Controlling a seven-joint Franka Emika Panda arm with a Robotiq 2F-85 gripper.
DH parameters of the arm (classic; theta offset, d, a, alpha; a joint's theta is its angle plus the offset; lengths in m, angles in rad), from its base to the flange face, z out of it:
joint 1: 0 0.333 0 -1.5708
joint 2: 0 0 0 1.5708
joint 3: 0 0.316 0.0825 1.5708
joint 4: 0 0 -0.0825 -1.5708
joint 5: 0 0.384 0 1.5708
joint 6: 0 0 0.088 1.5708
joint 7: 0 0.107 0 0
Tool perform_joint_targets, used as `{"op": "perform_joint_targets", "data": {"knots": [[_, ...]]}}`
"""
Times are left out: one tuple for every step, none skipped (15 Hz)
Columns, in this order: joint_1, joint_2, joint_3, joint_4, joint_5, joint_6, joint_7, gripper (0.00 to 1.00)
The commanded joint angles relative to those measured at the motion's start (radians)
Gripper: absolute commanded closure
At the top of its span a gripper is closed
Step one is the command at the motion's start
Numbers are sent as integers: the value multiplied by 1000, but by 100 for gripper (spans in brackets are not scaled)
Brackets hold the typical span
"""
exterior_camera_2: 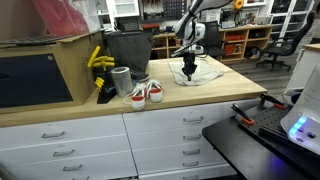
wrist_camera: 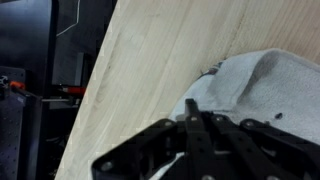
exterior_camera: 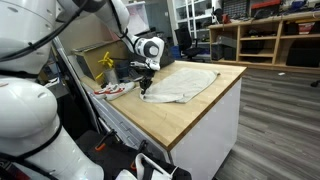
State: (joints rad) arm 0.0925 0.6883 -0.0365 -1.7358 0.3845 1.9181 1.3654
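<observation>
Cloth [exterior_camera: 185,82], pale and rumpled, spread across the light wooden tabletop [exterior_camera: 205,118] and resting wholly on it in both exterior views. Lies mostly flat, with little to pinch except along the border.

Pincer [wrist_camera: 198,118] down at exactly that border, at the corner toward the shoes [exterior_camera_2: 145,93], on an arm reaching steeply from above. In the wrist view, fingers [wrist_camera: 188,115] drawn nearly together with a bunched lip of fabric at their tips: still closing, and by the look of it about to grip the cloth by its hem. Bites at a corner rather than the middle, likely because of the loose edge there, easy to lift off the wood without pressing into the board. Stands clearly tilted over the contact point, probably for a pinch on thin material. Pincer [exterior_camera_2: 188,72] in an exterior view too small for any confirmation of a hold.

Shoes side by side near the front edge, just beside a grey cup [exterior_camera_2: 121,82] and in front of a dark bin [exterior_camera_2: 128,48], all well apart from the cloth. Below the tabletop, white drawers [exterior_camera_2: 160,130].
</observation>
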Motion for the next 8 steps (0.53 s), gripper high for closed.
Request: {"op": "perform_joint_targets", "data": {"knots": [[-11,-37,12,-20,36,18,28,100],[-12,-41,13,-21,41,17,26,100],[-14,-45,13,-22,46,15,24,100],[-15,-48,14,-22,51,14,23,100],[-15,-51,14,-22,56,14,23,100],[-18,-53,16,-18,58,2,19,100],[-17,-56,15,-17,57,1,19,100],[-19,-58,17,-15,56,-8,13,100]]}}
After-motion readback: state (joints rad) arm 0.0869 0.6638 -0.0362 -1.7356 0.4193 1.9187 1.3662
